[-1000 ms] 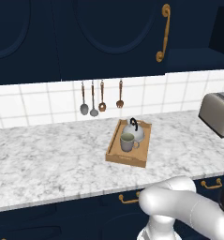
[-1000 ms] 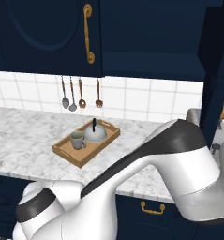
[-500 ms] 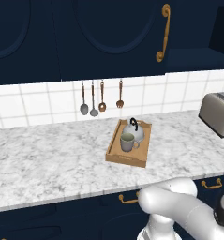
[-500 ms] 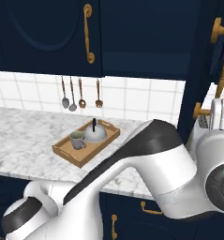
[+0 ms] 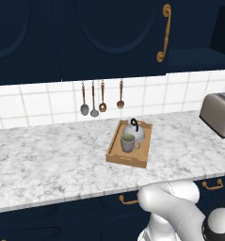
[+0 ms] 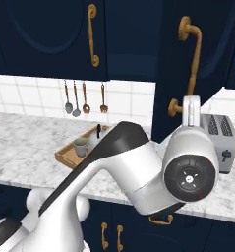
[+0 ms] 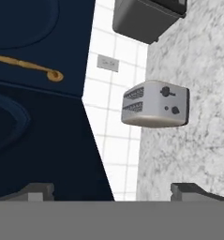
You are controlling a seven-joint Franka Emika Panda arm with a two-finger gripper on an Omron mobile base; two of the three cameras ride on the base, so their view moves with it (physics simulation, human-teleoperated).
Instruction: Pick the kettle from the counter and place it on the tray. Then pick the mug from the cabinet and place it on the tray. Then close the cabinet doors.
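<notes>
The wooden tray (image 5: 116,155) rests on the marbled counter (image 5: 48,160). In it stand the silver-grey kettle (image 5: 135,132) and, in front of it, the grey mug (image 5: 128,143). From the right base view the tray (image 6: 65,156) and mug (image 6: 81,146) show to the left of my arm, which partly hides the kettle (image 6: 96,138). A navy cabinet door (image 6: 207,54) with a brass handle (image 6: 191,64) stands ajar at the right, my wrist just below its handle. In the hand view my gripper (image 7: 113,193) is open and holds nothing, with that door (image 7: 38,108) at its left.
A boxy silver toaster (image 5: 219,113) sits on the counter at the right, also visible as the toaster (image 7: 155,104) ahead of the hand. Several utensils (image 5: 100,98) hang on the tiled wall. The left cabinet door (image 5: 114,33) is closed. Navy drawers (image 5: 128,202) run under the counter.
In the right base view the right cabinet door has swung leftward toward the cabinet, and my arm has swung left along with it. Tray, kettle and mug have not moved.
</notes>
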